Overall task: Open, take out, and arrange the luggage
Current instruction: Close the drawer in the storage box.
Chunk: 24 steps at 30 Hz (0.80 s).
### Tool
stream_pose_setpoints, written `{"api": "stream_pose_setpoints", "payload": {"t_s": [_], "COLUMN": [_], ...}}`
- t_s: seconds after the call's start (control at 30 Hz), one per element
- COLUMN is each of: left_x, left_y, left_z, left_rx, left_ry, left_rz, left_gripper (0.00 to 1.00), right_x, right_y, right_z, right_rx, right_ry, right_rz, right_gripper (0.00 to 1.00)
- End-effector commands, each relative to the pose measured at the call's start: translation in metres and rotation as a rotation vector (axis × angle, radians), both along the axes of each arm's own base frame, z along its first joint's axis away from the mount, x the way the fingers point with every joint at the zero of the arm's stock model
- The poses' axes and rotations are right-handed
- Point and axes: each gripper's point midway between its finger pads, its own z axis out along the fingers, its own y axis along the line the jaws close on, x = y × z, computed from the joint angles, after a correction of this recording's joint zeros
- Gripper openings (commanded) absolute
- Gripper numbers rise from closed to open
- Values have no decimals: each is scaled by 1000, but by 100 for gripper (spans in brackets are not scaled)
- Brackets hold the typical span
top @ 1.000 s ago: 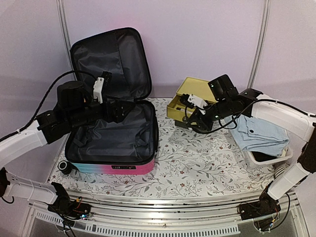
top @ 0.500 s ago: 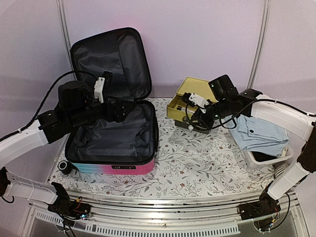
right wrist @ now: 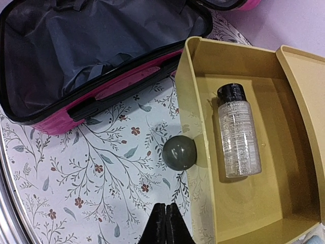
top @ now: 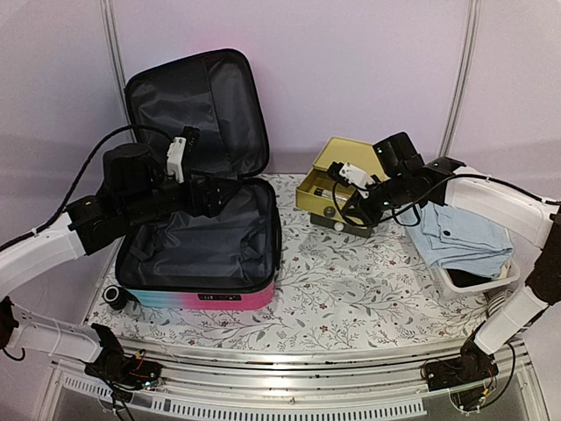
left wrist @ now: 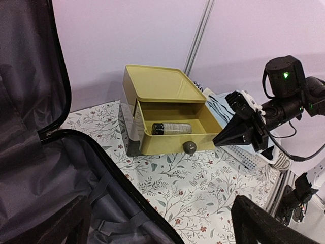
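The luggage (top: pixel 206 241) lies open at the left of the table, its lid upright and its black lining (right wrist: pixel 86 46) bare. My left gripper (top: pixel 209 195) hovers over its open half, fingers (left wrist: pixel 256 223) wide apart with nothing between them. My right gripper (right wrist: pixel 165 226) is shut on nothing, just to the right of the round knob (right wrist: pixel 180 153) of the yellow box's pulled-out drawer (right wrist: pixel 244 152). In the left wrist view the right gripper (left wrist: pixel 223 140) points at the drawer's right front corner. A clear bottle (right wrist: pixel 237 132) with a black cap lies in the drawer.
The yellow drawer box (top: pixel 337 175) stands at the middle back of the flowered cloth (top: pixel 351 289). A white mesh basket (top: pixel 473 279) with folded light-blue clothing (top: pixel 460 235) sits at the right edge, under my right arm.
My right gripper's jaws have closed fully, and it has drawn slightly right, away from the drawer front. The left arm and luggage have not moved.
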Motion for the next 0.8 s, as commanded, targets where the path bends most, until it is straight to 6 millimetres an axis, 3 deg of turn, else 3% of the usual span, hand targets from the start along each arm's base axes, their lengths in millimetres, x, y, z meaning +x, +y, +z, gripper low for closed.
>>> {"api": "stream_pose_setpoints", "payload": {"t_s": [0.0,0.2,0.5,0.77], "left_x": [4,5,4,2], "left_y": [5,4,6,10], "left_z": [12,12,12,14], "left_rx": [-6,-5,-4,-1], "left_ry": [-27,-26,-26,-31], "left_rz": [18,17,23,33], "left_gripper": [98,98,98,98], "right_x": [15,31,71,88], "right_y": [-3,-4,-6,-8], "right_z": [5,3,1,0], "right_rx": [13,7,5,1], "right_ry": [-18,-34,-63,-92], "right_rz": [-21,-58,-174,-199], "right_gripper": [2,2,2,2]}}
